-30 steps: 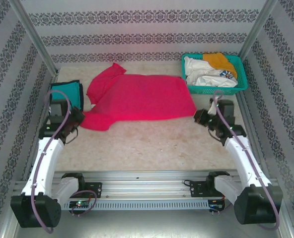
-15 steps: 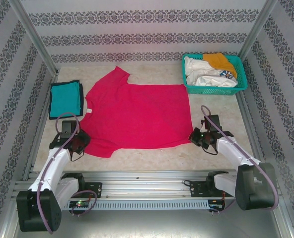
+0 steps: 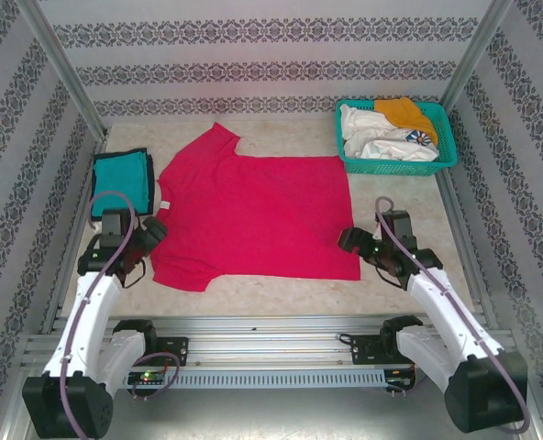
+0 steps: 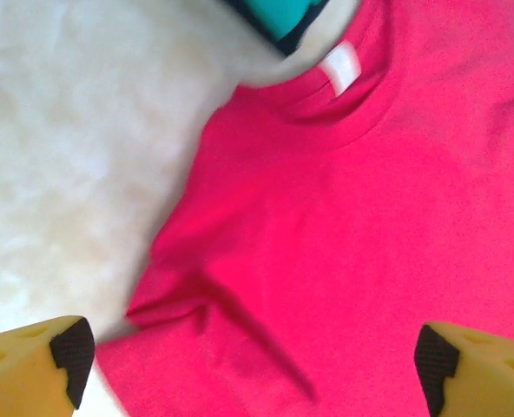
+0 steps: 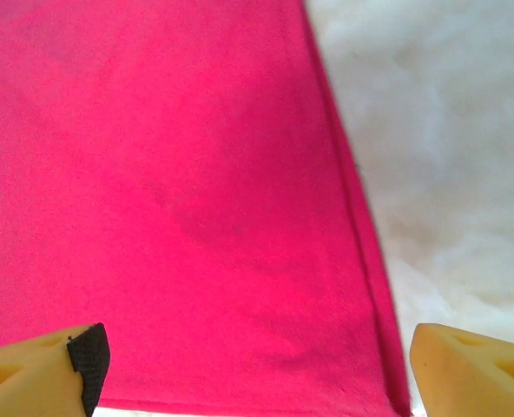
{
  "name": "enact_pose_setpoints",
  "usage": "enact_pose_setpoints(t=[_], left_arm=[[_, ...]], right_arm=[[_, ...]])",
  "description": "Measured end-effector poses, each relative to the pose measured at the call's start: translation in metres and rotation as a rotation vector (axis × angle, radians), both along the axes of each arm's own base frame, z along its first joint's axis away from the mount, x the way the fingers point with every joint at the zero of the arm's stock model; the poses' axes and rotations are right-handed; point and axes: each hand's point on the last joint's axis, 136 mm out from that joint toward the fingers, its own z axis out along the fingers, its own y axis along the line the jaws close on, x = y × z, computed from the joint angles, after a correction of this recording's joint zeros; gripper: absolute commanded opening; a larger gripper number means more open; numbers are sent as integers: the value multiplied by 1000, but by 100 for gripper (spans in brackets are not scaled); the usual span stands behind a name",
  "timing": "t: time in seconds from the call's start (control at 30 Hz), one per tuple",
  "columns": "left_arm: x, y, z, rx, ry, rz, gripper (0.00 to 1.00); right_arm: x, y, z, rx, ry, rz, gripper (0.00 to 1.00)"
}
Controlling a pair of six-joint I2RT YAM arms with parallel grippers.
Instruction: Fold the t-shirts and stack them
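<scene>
A bright pink-red t-shirt (image 3: 253, 215) lies spread flat in the middle of the table, collar to the left and hem to the right. My left gripper (image 3: 154, 229) is open over its near sleeve. In the left wrist view the gripper (image 4: 253, 356) hovers above the pink cloth (image 4: 361, 217), near the collar label (image 4: 339, 68). My right gripper (image 3: 348, 240) is open over the near hem corner, and the right wrist view shows it (image 5: 257, 365) wide above the cloth (image 5: 170, 174). A folded teal t-shirt (image 3: 120, 181) lies at the far left.
A teal mesh basket (image 3: 395, 166) at the back right holds a white t-shirt (image 3: 372, 142) and an orange one (image 3: 402, 114). Patterned walls close in the table on three sides. Bare tabletop (image 3: 281, 298) runs between the pink shirt and the near rail.
The pink shirt, bunched at the back one second ago, has been drawn toward the near edge and laid flat. Both grippers have since opened over its near corners.
</scene>
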Motion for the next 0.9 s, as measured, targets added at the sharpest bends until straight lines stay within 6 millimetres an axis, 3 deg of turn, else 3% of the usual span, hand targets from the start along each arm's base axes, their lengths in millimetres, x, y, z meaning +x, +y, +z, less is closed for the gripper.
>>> enact_pose_setpoints(t=[0.13,0.27,0.37,0.57,0.7,0.9], left_arm=[[38,-22,-4,4,17,-100,100],[77,-48,-46,-57,113,-179,99],[92,-56,-74,-100,157,-197,99],[112,-65,-104,-145,194,-206,99],[134,-68,-101,-153,163,-209,99],[148,-70,-97,-159,143,-212,100]], right_arm=[[29,27,-6,-61,29,80,90],[62,56,-27,-103,92,130,89],[80,69,-43,-106,119,137,89],[98,72,-77,-124,191,126,89],[123,68,-74,-104,168,95,89],[160,56,-73,-61,148,46,90]])
